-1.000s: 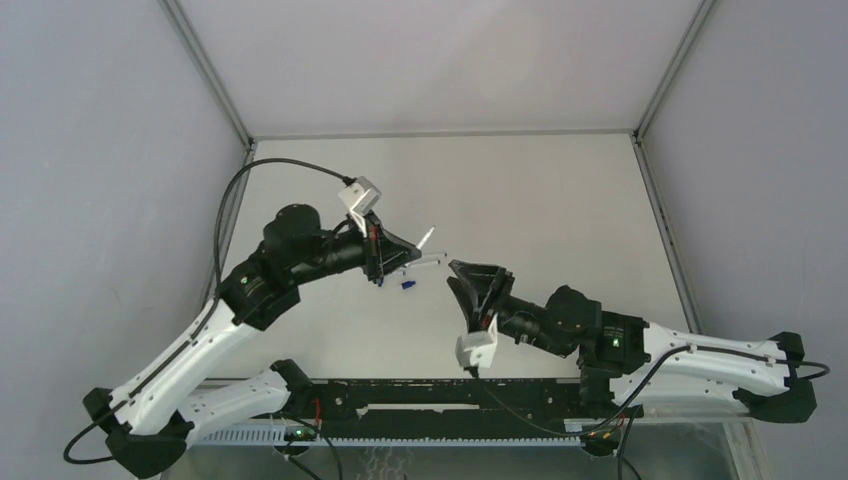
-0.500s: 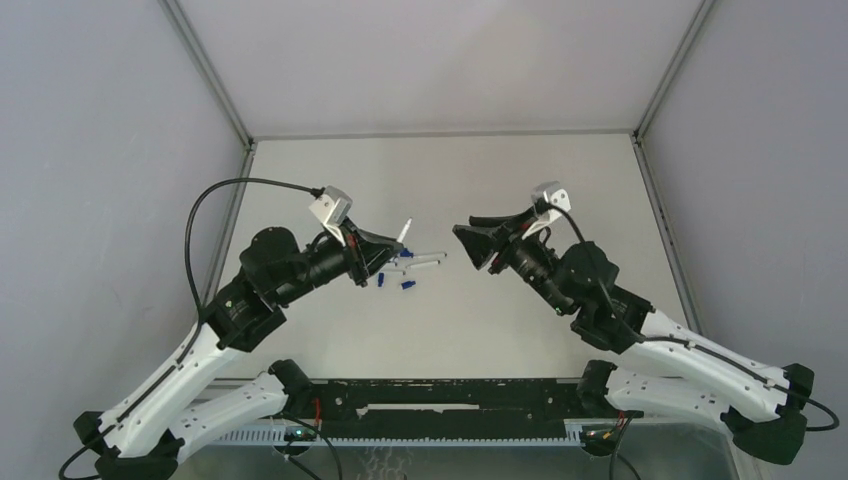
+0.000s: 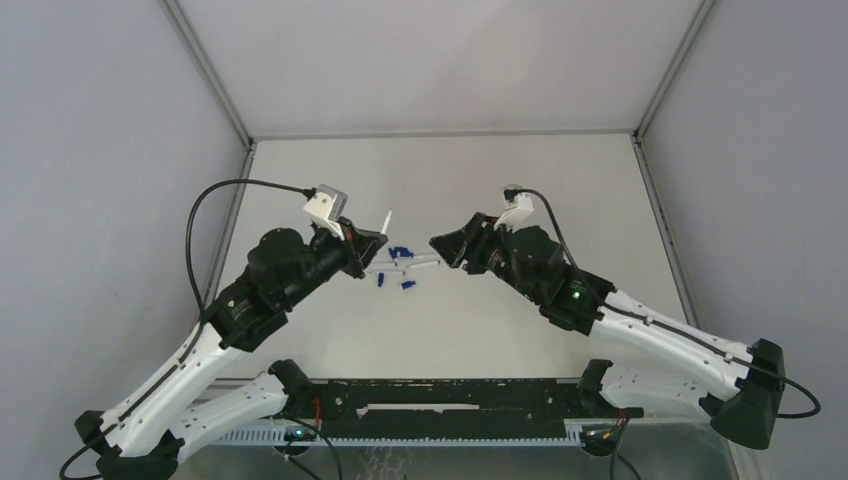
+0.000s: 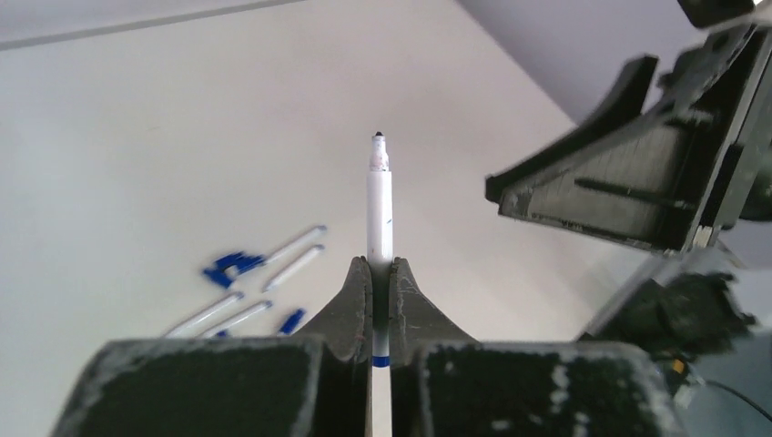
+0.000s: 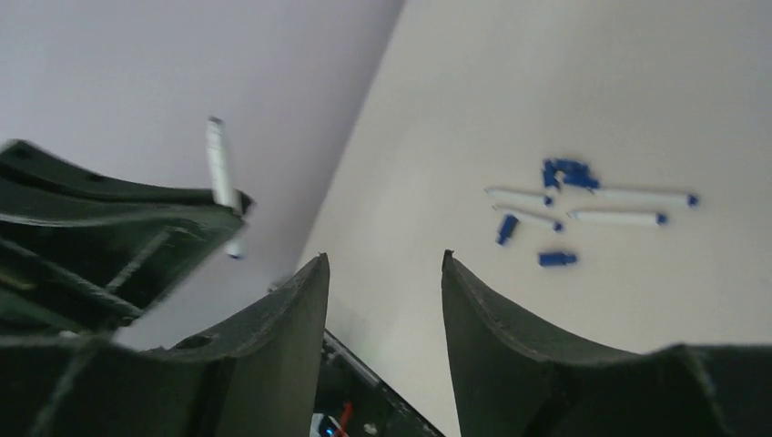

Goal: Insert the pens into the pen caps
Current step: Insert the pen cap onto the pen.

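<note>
Since a moment ago my right end effector (image 3: 441,249) has swung in toward the left one, its black moulded jaws spread wide around nothing. Below lies the matte pale counter (image 3: 540,190). My left end effector (image 4: 380,266) clamps one slim white pen (image 4: 380,196), dark tip upward, with a blue band by the jaws. Loose pens (image 5: 628,195) and stubby blue caps (image 5: 556,259) lie scattered mid-counter.

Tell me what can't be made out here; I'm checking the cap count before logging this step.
- Pen caps: too small to count in the top view; some overlap in one cluster in the right wrist view.
- Held pen: left wrist view, its rear end is partly hidden by the left claw's fingers.
- Loose pens: blue ends, cap or plug, too small and blurred in every view.
</note>
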